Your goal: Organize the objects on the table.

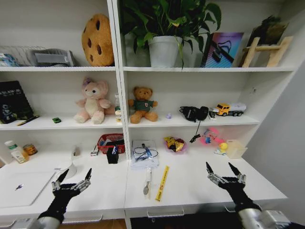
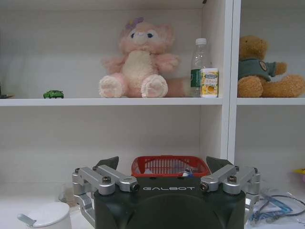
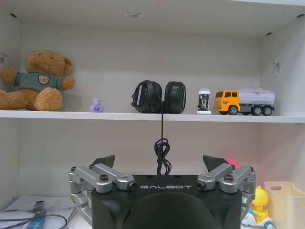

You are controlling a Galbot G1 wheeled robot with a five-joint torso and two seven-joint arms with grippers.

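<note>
Both grippers hover open over the front edge of the white table (image 1: 195, 187), with nothing between their fingers. My left gripper (image 1: 74, 177) (image 2: 162, 164) is beside the closed silver laptop (image 1: 24, 187). My right gripper (image 1: 219, 168) (image 3: 160, 161) is over the bare right part. A yellow ruler (image 1: 162, 183) and a small silver tool (image 1: 147, 184) lie in the middle, in front of a white pad with a blue pen (image 1: 146, 151) and a cable. A tiny green toy car (image 1: 56, 120) (image 2: 53, 94) sits on the shelf above. A white-capped bottle (image 1: 15, 150) stands at the far left.
A red basket (image 1: 110, 142) (image 2: 169, 165), a black holder (image 1: 112, 155) and a white lidded cup (image 2: 47, 214) stand at the back. Toys and a pale bin (image 1: 236, 148) sit at the right. Shelves hold plush toys, headphones (image 3: 158, 97), a toy truck (image 3: 244, 101) and a bottle (image 2: 199, 67).
</note>
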